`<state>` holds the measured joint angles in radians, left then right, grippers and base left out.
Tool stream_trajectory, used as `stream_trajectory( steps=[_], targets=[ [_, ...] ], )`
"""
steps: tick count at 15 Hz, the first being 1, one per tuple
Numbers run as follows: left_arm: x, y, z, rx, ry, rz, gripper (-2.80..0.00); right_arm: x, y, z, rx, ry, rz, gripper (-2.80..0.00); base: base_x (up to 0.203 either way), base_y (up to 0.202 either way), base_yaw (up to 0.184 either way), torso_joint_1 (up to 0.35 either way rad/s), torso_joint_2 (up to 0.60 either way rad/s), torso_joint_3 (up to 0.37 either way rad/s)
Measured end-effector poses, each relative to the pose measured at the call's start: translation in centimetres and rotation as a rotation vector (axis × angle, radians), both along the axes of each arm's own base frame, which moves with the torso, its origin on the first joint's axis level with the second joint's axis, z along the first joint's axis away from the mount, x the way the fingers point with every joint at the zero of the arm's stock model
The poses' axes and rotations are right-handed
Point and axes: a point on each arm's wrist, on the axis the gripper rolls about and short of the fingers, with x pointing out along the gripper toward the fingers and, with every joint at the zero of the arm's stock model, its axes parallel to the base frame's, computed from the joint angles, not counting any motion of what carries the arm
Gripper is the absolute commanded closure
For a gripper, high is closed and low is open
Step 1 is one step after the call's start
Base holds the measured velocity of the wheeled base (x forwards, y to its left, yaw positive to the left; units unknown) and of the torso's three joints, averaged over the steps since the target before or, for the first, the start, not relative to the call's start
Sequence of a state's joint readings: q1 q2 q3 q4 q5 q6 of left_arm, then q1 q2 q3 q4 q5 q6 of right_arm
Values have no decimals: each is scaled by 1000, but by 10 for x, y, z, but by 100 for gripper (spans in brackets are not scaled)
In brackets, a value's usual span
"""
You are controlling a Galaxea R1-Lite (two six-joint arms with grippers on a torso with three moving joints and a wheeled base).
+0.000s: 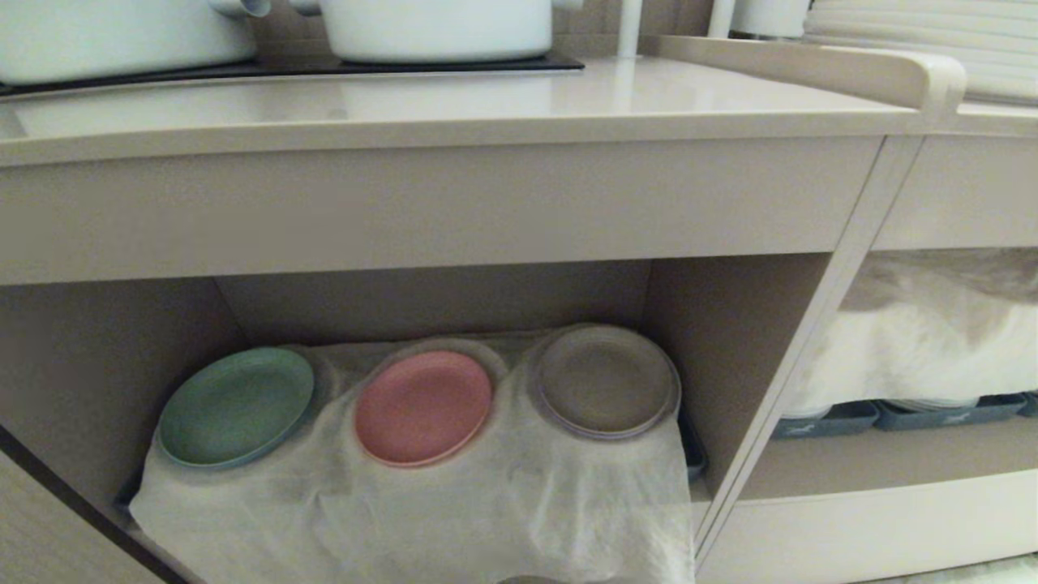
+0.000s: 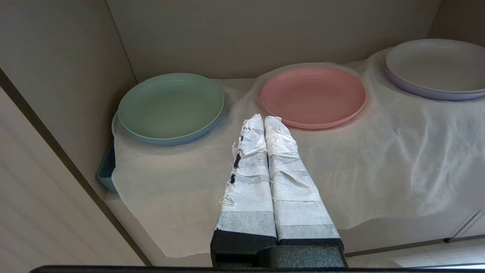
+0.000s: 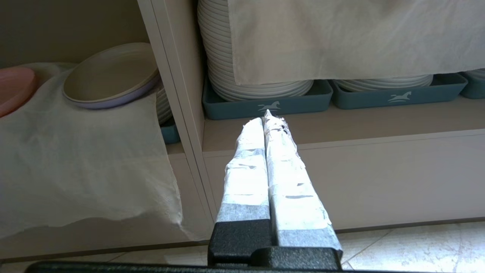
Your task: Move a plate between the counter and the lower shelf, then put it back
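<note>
The pink plate (image 1: 422, 407) (image 2: 313, 95) lies flat on the white cloth of the lower shelf (image 1: 519, 495), between a green plate and a brown-grey one. Above it runs the beige counter (image 1: 454, 105) with its black hob (image 1: 292, 66). My left gripper (image 2: 264, 120) is shut and empty, its taped fingertips pointing towards the pink plate, well apart from it. My right gripper (image 3: 266, 116) is also shut and empty, pointing at the neighbouring compartment. A sliver of the pink plate (image 3: 13, 89) shows in the right wrist view. Neither arm appears in the head view.
A green plate (image 1: 236, 405) (image 2: 171, 106) and a brown-grey plate (image 1: 606, 381) (image 3: 110, 76) flank the pink one. Two white pots (image 1: 438, 28) stand on the hob. Right of a divider (image 1: 803, 357), grey trays (image 3: 265, 100) hold stacked white plates under a cloth.
</note>
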<state>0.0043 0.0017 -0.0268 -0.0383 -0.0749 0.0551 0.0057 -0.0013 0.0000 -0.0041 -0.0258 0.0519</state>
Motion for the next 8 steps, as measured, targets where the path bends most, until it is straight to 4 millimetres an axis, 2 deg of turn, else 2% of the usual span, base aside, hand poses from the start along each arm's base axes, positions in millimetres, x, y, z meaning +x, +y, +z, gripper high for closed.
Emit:
stream_trajectory(
  steps=[8],
  targets=[
    [-1,0,3,2,-12,-5,0,0,0,0,0,0,0,0,0,0,0,0,0,0]
  ],
)
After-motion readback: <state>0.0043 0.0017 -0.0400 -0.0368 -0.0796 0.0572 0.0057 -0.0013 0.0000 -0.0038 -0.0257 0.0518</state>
